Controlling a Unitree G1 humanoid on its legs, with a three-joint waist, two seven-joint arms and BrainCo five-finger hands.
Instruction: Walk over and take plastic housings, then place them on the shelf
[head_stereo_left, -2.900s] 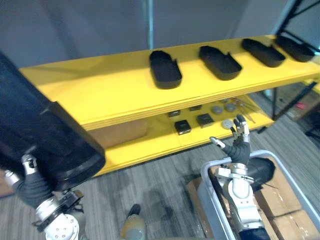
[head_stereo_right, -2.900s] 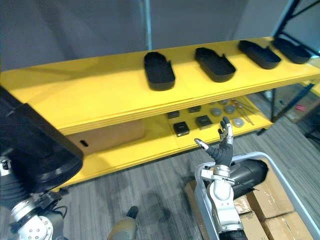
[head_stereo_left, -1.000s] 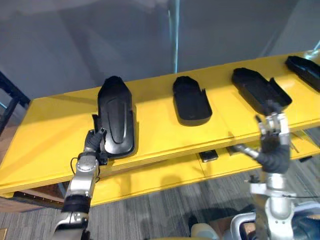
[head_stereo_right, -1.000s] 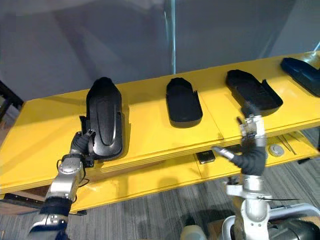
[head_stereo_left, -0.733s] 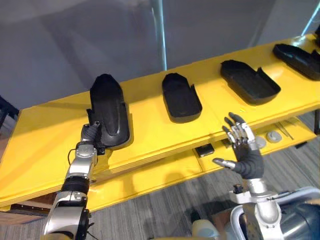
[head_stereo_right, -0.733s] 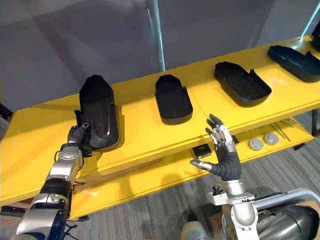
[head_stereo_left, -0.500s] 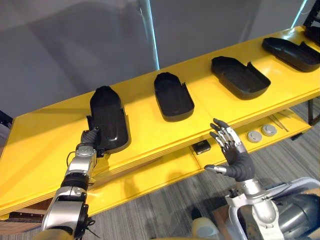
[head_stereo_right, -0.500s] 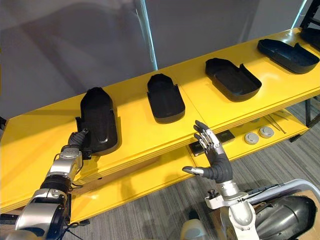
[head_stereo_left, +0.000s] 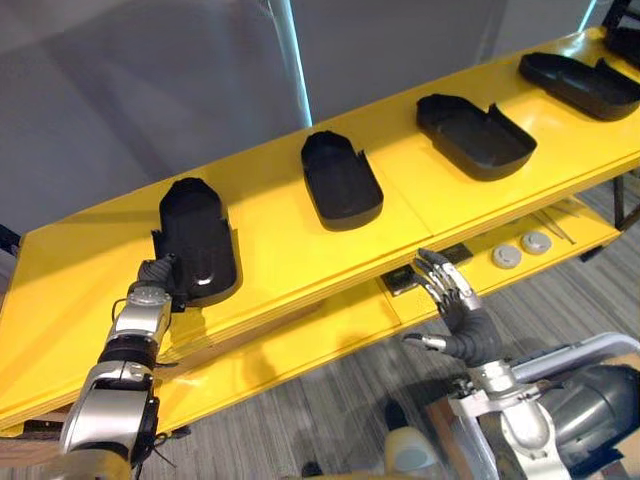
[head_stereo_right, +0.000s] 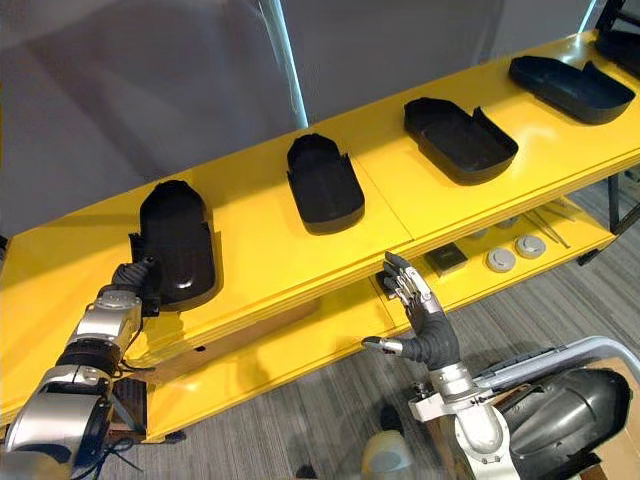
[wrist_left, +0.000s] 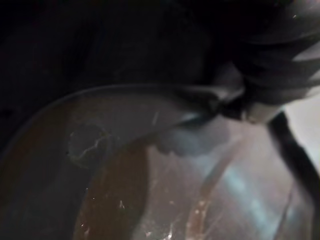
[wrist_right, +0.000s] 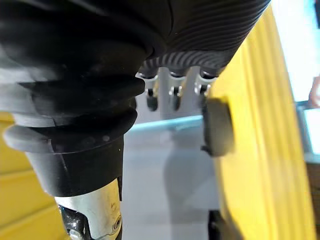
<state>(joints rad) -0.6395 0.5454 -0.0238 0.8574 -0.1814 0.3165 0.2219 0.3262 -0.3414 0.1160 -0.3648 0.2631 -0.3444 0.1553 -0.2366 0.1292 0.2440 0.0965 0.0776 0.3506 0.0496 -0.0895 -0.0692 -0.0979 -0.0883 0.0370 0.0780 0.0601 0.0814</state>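
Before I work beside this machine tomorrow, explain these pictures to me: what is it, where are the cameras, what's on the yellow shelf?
It is a two-legged humanoid robot with two arms and fingered hands. The two wide pictures come from cameras in its head, looking down; the two close-ups come from cameras on its wrists. On the yellow shelf lies a row of black plastic housings. The left hand is at the near end of the leftmost housing; whether it grips it I cannot tell. The right hand hangs open in front of the shelf, holding nothing. On the lower level lie small dark squares and grey discs.
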